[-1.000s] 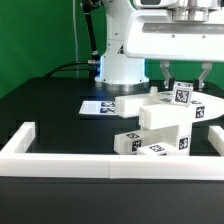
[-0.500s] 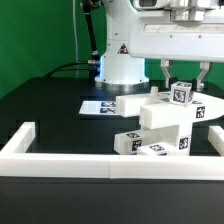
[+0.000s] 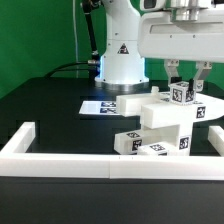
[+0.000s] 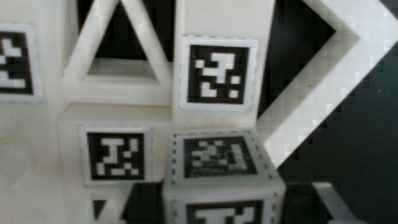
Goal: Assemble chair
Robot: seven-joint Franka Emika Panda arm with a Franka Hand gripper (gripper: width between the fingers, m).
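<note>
The partly built chair of white tagged blocks stands on the black table, behind the front rail. My gripper hangs over its upper part at the exterior view's right, shut on a small square white leg with a tag on its face. The leg sits at the top of the assembly; I cannot tell whether it touches the parts below. In the wrist view the leg fills the space between my jaws, with the X-braced frame and tagged slabs close behind it.
A long low white rail borders the table's front and sides. The marker board lies flat behind the chair, in front of the arm's white base. A green backdrop stands behind.
My hand has turned in place, still holding the leg over the chair. The chair parts have not moved.
</note>
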